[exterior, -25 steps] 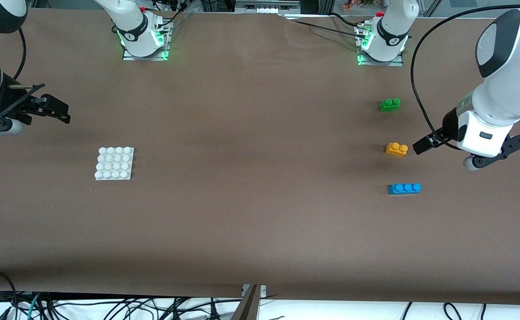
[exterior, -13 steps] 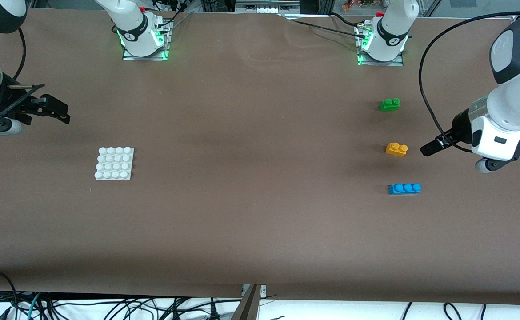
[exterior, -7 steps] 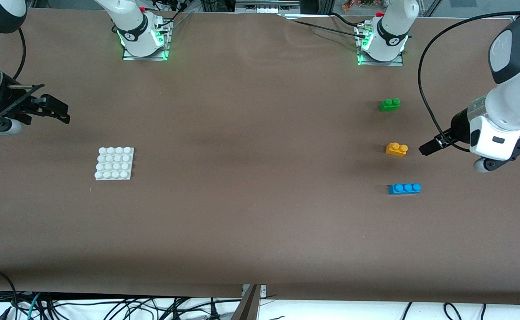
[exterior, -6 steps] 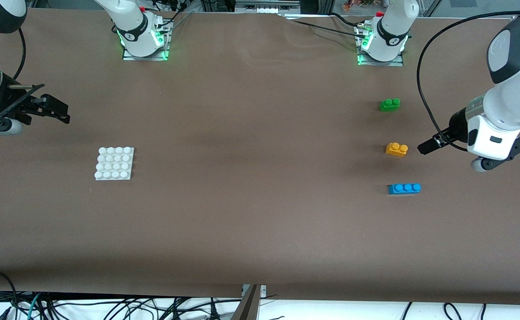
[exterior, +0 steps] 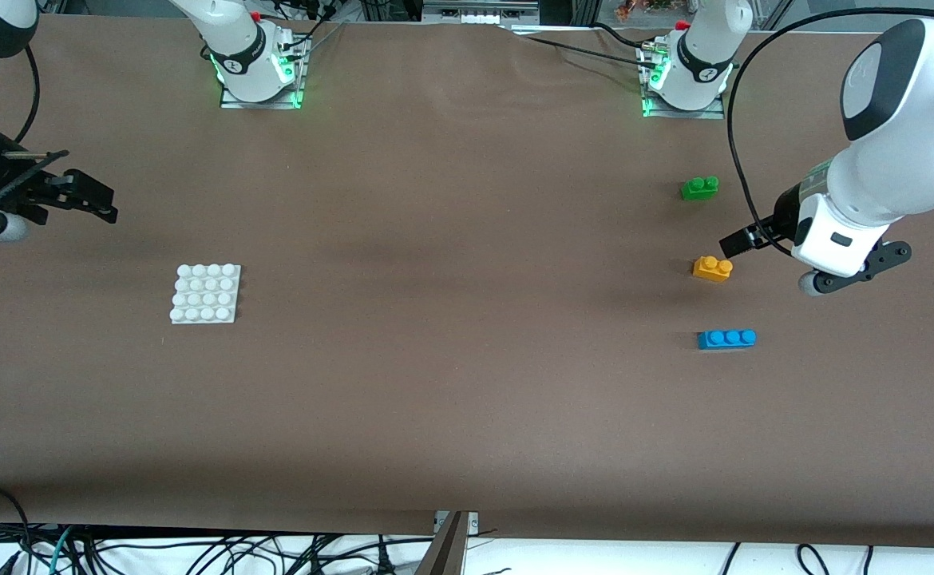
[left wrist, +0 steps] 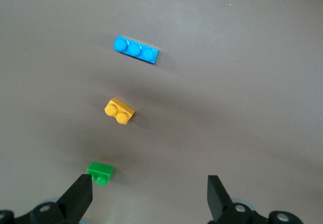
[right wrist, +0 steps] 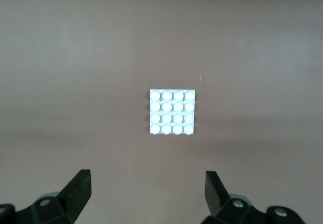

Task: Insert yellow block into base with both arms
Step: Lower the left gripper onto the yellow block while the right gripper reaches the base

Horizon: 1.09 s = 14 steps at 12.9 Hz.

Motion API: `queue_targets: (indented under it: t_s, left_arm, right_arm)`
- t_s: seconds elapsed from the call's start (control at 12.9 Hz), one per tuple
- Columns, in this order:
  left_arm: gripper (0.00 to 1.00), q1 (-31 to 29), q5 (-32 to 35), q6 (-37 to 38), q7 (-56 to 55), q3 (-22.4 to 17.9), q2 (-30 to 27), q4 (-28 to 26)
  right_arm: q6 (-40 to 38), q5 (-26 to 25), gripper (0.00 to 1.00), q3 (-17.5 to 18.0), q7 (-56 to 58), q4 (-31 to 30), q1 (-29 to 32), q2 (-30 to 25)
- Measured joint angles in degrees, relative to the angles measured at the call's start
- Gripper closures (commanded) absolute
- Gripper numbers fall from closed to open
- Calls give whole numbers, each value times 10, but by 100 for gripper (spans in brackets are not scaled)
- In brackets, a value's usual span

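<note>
Front view, block: I see the yellow block (exterior: 712, 267) right of centre in the frame, lying on the table (exterior: 451, 319) toward the left arm's end, between a green brick (exterior: 699, 188) farther from the camera and a blue brick (exterior: 726, 339) nearer to it.
Front view, base: the base (exterior: 206, 293) sits left of centre, toward the right arm's end, well apart from the block.
Front view, left gripper: my left gripper (exterior: 742, 239) hangs at the right of the frame, over the table just beside the block and clear of it.
Front view, right gripper: my right gripper (exterior: 88, 196) is up at the left edge, over the table, apart from the base.
Left wrist view: both fingers (left wrist: 78, 199) stand wide apart along the lower edge with nothing between them; the block (left wrist: 119, 111) lies mid-frame, the blue brick (left wrist: 136, 49) above it, the green brick (left wrist: 100, 172) by one fingertip.
Right wrist view: fingers (right wrist: 75, 191) spread wide and empty at the lower edge; the base (right wrist: 172, 111) is centred, studs up.
</note>
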<state>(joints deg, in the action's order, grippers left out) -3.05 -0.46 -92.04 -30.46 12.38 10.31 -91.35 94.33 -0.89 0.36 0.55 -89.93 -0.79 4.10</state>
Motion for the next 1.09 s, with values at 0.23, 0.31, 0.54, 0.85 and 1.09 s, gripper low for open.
queue_targets:
  t_s: [0.23, 0.31, 0.54, 0.85, 1.09]
  left_arm:
    - [0, -1, 0, 2, 49, -4, 0, 0]
    - [0, -1, 0, 3, 67, -4, 0, 0]
    - [0, -4, 0, 6, 115, -5, 3, -4]
    - [0, -37, -9, 42, 148, -6, 24, -24]
    - [0, -71, -9, 41, 210, -7, 30, -43]
  right_arm:
    - [13, 0, 0, -4, 0, 0, 2, 5]
    - [14, 0, 0, -4, 0, 0, 3, 8]
    - [14, 0, 0, -4, 0, 0, 3, 12]
    - [12, 0, 0, -4, -1, -1, 5, 21]
    - [13, 0, 0, -5, -1, -5, 8, 44]
